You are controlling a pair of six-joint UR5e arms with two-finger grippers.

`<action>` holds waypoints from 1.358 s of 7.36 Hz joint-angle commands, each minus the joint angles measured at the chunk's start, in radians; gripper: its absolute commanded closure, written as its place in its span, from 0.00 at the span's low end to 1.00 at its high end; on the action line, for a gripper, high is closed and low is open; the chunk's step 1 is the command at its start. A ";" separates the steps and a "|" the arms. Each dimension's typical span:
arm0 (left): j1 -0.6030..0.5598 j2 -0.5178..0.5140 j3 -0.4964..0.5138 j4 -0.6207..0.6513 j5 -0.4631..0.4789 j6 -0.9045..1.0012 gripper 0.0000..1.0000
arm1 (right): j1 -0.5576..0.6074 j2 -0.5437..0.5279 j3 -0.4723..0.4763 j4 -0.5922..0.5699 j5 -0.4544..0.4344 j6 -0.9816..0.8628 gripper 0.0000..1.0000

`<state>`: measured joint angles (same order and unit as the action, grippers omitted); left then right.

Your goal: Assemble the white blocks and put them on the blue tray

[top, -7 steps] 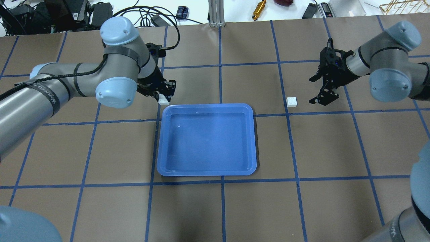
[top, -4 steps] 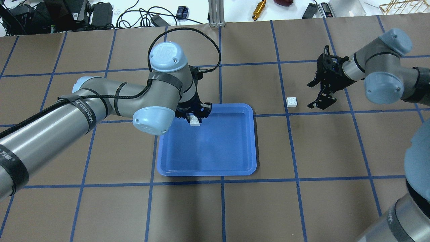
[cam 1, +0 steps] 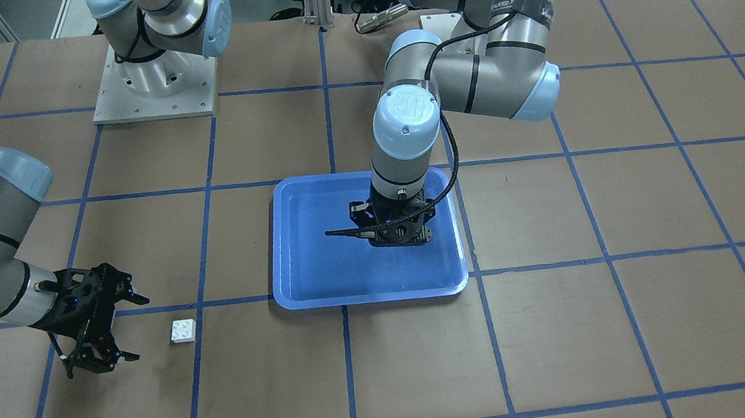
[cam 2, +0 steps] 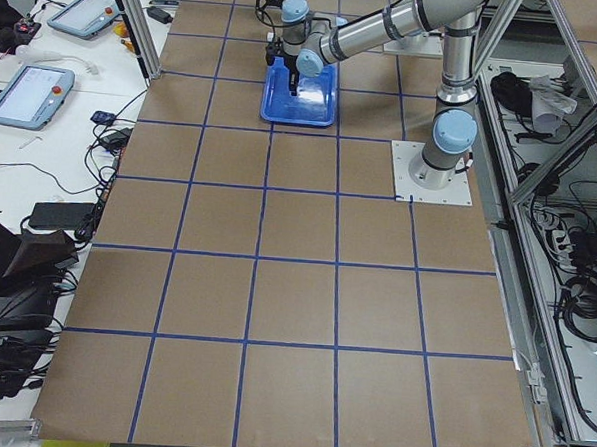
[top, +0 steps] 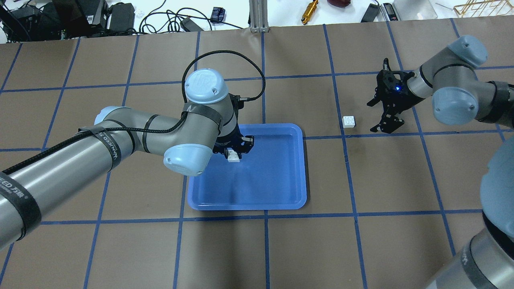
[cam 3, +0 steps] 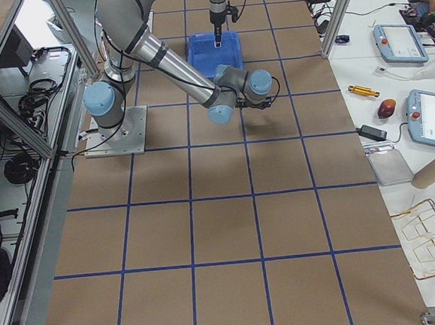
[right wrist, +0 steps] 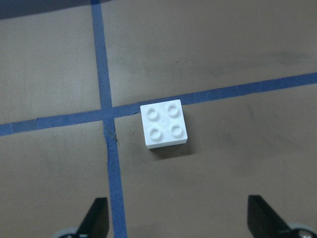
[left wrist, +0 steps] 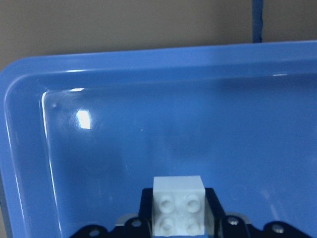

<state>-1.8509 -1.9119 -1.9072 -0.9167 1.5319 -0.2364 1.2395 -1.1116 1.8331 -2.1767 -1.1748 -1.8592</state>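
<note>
My left gripper (top: 235,150) is shut on one white block (top: 233,155) and holds it low over the far left part of the blue tray (top: 247,205). The left wrist view shows this block (left wrist: 179,210), studs up, between the jaws above the tray floor (left wrist: 198,129). The front view shows the left gripper (cam 1: 400,234) over the tray (cam 1: 372,294); the block is hidden there. The second white block (top: 348,121) lies on the table right of the tray. My right gripper (top: 370,117) is open and empty just right of it. The right wrist view shows that block (right wrist: 164,124) ahead of the open fingers (right wrist: 96,218).
The table is brown paper with a grid of blue tape lines (top: 265,76). Cables, tools and boxes lie beyond the far edge (top: 309,12). The arm bases stand on the robot side (cam 1: 154,79).
My left arm has carried its white block from the table beside the tray's far left corner to over the tray. My right gripper has shifted slightly and stays open near the other block.
</note>
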 commanded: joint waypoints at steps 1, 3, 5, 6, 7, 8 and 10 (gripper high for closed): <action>-0.007 -0.021 -0.003 0.006 0.011 -0.059 0.87 | 0.005 0.024 -0.003 0.000 0.000 -0.058 0.00; -0.010 -0.024 -0.004 0.004 0.010 -0.075 0.88 | 0.037 0.026 -0.017 -0.003 0.001 -0.046 0.02; -0.036 -0.024 -0.009 0.004 0.011 -0.080 0.88 | 0.048 0.029 -0.017 0.000 0.000 -0.037 0.01; -0.040 -0.024 -0.012 0.004 0.011 -0.081 0.88 | 0.051 0.036 -0.017 0.000 0.007 -0.037 0.02; -0.044 -0.024 -0.028 0.004 0.011 -0.078 0.91 | 0.051 0.042 -0.017 -0.002 0.009 -0.037 0.04; -0.044 -0.021 -0.045 0.034 0.011 -0.077 0.91 | 0.058 0.042 -0.017 -0.003 0.010 -0.037 0.09; -0.044 -0.026 -0.046 0.050 0.010 -0.081 0.91 | 0.084 0.042 -0.017 -0.003 0.010 -0.029 0.09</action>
<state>-1.8939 -1.9361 -1.9497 -0.8764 1.5422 -0.3148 1.3090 -1.0698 1.8163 -2.1795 -1.1647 -1.8939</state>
